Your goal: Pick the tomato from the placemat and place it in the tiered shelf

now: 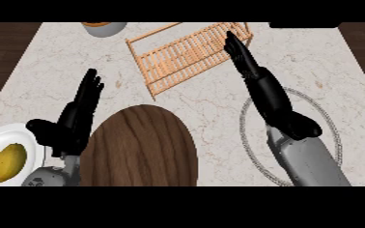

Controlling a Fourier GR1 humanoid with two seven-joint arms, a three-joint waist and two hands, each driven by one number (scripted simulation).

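A pale marble counter (214, 111) is seen from steeply above. Near its far edge lies a light wooden slatted tiered shelf (185, 55), set at an angle. All places below are given relative to this shelf.

The right hand (267, 94), black on a grey forearm, reaches up to the shelf's right end. Its fingers (239, 53) are straight and close together, with the tips over the shelf's right corner, holding nothing.

Nearer than the shelf and below its middle lies a dark brown oval wooden cutting board. Nothing rests on its visible surface. The tomato cannot be seen anywhere in this view.

Right of the cutting board, under the right forearm, sits a round placemat with a grey rim (246, 121).

Left of and nearer than the shelf, the left hand (71, 121) rests open, fingers straight and pointing up.

At the near left edge is a white plate (18, 133) holding a yellow fruit (10, 160). Left of the shelf, at the far edge, stands a grey bowl with orange contents (103, 27).
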